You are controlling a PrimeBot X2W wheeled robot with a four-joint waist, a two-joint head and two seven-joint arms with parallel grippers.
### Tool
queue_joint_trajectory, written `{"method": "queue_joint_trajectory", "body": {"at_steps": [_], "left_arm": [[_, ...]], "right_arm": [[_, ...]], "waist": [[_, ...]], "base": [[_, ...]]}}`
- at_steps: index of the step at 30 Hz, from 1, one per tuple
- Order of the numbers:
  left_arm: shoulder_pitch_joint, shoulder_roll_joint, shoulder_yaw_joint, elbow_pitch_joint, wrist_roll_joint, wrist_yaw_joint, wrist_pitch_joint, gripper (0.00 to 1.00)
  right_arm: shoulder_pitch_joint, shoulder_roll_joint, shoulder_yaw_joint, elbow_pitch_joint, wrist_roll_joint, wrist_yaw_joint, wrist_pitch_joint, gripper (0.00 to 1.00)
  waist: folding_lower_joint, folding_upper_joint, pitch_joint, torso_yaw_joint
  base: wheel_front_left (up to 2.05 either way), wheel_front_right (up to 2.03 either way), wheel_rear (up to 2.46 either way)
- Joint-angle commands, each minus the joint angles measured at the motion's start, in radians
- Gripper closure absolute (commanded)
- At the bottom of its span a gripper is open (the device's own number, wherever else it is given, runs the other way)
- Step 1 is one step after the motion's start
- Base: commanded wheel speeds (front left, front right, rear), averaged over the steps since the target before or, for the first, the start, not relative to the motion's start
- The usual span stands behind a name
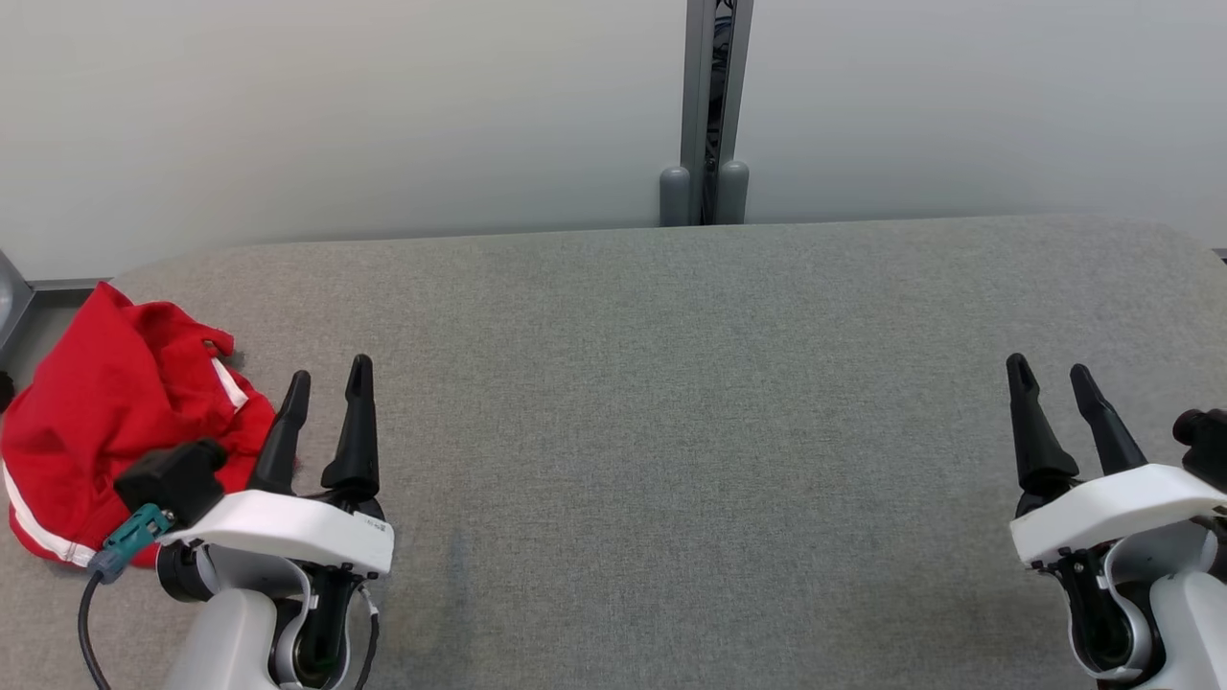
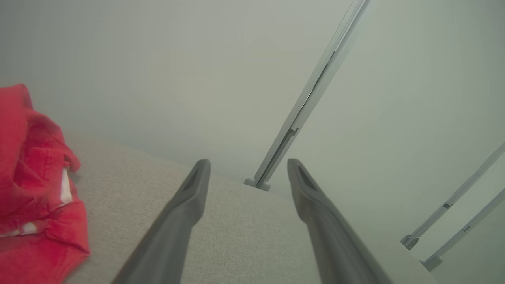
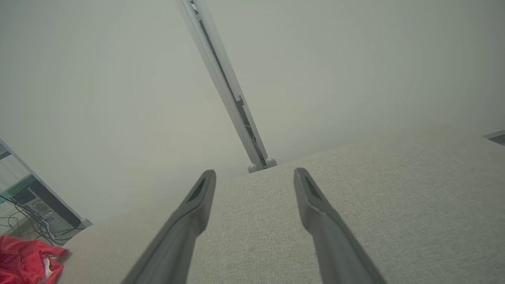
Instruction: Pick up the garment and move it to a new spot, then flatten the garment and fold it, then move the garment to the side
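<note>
The garment (image 1: 105,422) is red with white trim, lying crumpled at the far left edge of the grey fabric table (image 1: 671,402). My left gripper (image 1: 331,379) stands open just to its right, above the table, with nothing between its fingers. In the left wrist view the garment (image 2: 35,189) lies at the left, beside the left gripper (image 2: 248,167). My right gripper (image 1: 1052,376) is open at the far right of the table, holding nothing. The right wrist view has the right gripper (image 3: 254,175) over bare table and the garment (image 3: 27,262) far off at the lower left.
A pale wall runs behind the table, with a grey vertical post (image 1: 716,105) at its middle. The table's back edge is rounded at the corners. Cables and equipment (image 3: 31,213) stand beyond the table's left end.
</note>
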State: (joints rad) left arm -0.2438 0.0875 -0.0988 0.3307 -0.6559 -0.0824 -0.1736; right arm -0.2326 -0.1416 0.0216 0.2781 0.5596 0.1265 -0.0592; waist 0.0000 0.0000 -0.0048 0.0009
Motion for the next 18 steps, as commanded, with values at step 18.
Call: {"method": "queue_joint_trajectory", "body": {"at_steps": [18], "left_arm": [[0.069, 0.013, 0.005, -0.058, 0.203, 0.023, 0.058, 0.0]], "right_arm": [[0.065, 0.012, 0.043, -0.013, -0.18, 0.006, -0.081, 0.0]], "waist": [[0.0, 0.0, -0.018, 0.0]], "base": [[0.0, 0.0, 0.0]]}}
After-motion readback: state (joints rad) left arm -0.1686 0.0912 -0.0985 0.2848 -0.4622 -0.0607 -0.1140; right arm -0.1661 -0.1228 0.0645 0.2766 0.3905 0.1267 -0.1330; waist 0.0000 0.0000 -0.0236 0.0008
